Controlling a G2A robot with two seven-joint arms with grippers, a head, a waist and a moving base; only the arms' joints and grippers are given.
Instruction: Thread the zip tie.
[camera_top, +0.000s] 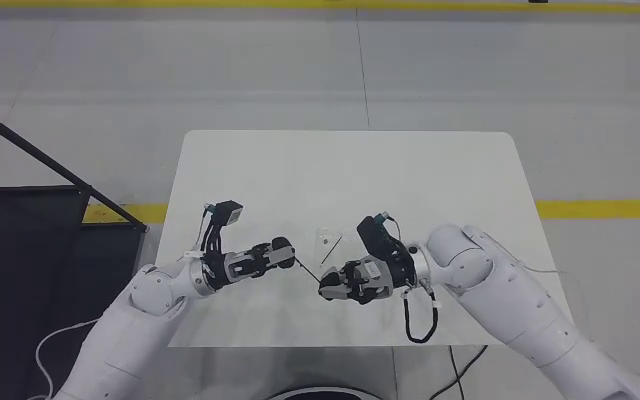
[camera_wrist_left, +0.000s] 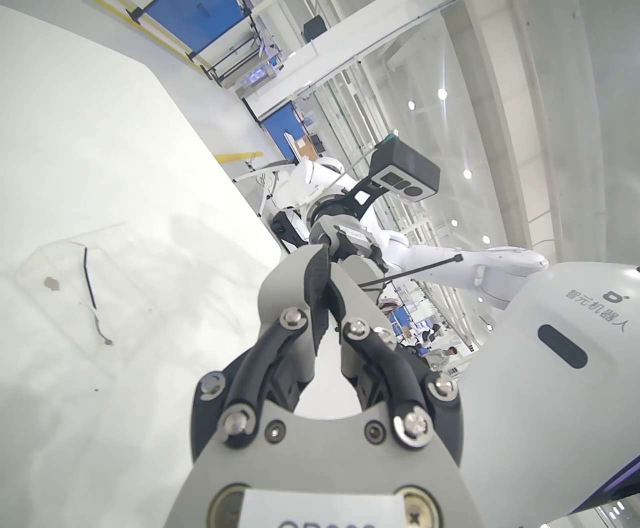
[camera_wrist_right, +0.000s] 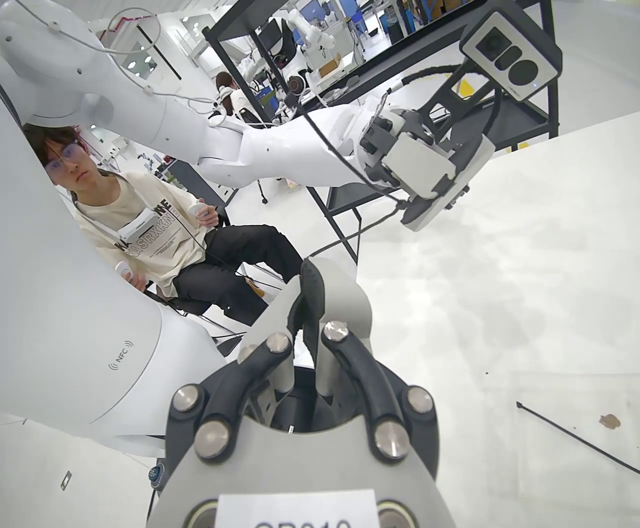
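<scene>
Above the white table (camera_top: 450, 180), I had left gripper (camera_top: 291, 257) and right gripper (camera_top: 324, 286) clamped on the thin black plastic zip tie (camera_top: 308, 271); threading seemed under way, with its tail already through the head.

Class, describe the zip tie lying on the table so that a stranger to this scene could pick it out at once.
On the white table, a clear plastic sheet lies just beyond the gap between the left gripper and right gripper. The black zip tie rests flat on it, untouched, unlike the other tie, which is held in the air between those grippers.
</scene>
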